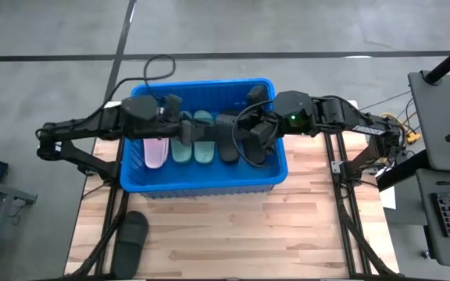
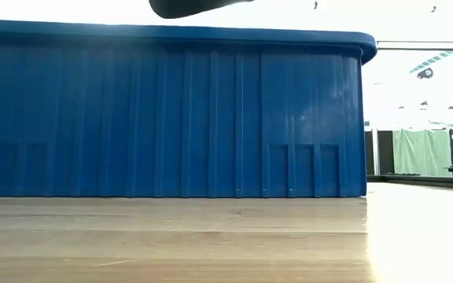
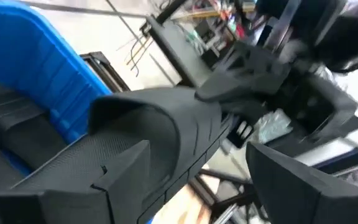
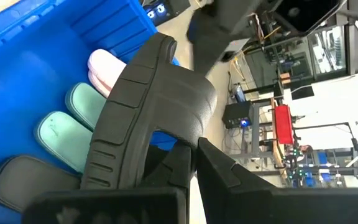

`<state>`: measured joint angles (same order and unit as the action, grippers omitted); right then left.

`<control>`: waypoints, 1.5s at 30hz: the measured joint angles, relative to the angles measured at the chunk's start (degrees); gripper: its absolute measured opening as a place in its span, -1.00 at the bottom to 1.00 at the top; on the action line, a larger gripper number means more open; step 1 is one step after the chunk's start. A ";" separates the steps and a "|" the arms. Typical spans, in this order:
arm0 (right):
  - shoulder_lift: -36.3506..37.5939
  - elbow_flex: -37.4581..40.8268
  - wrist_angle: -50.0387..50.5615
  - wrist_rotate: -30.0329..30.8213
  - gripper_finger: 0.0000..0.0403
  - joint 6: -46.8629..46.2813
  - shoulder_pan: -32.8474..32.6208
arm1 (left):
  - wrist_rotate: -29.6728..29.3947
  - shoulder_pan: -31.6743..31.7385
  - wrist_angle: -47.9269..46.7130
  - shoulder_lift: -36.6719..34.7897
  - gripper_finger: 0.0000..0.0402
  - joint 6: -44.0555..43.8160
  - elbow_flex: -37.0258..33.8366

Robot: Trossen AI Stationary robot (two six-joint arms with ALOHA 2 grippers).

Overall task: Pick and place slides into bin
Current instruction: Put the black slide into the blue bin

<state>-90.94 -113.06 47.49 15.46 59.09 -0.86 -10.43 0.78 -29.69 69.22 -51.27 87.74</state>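
The bin sits at the table's far side; inside lie a pink slide, two green slides and two black slides side by side; the right pincer, clamped tight on another black slide, hangs over the bin's right part; the left pincer stands open over about the middle of the bin, and whether it holds anything cannot be told; one more black slide lies on the table's near left edge, well apart from the bin.
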 joint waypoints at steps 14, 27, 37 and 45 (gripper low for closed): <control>0.02 0.00 0.08 -0.87 -0.96 -0.59 -0.02 | 2.38 1.55 3.43 4.35 0.21 5.71 0.07; 0.12 -0.06 0.13 -0.85 -0.96 -1.40 -0.02 | 7.51 3.72 6.35 5.65 -0.63 12.89 0.12; 0.37 -0.09 -0.10 -0.70 -0.94 -3.93 0.18 | 13.24 5.64 7.19 5.59 -0.99 17.55 0.09; 1.32 -0.08 1.74 7.15 -0.66 -12.70 2.07 | 13.16 6.41 6.16 4.08 -1.00 27.29 0.06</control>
<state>-89.62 -113.13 49.23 22.60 46.39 1.20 2.73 7.19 -23.53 73.29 -23.98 87.80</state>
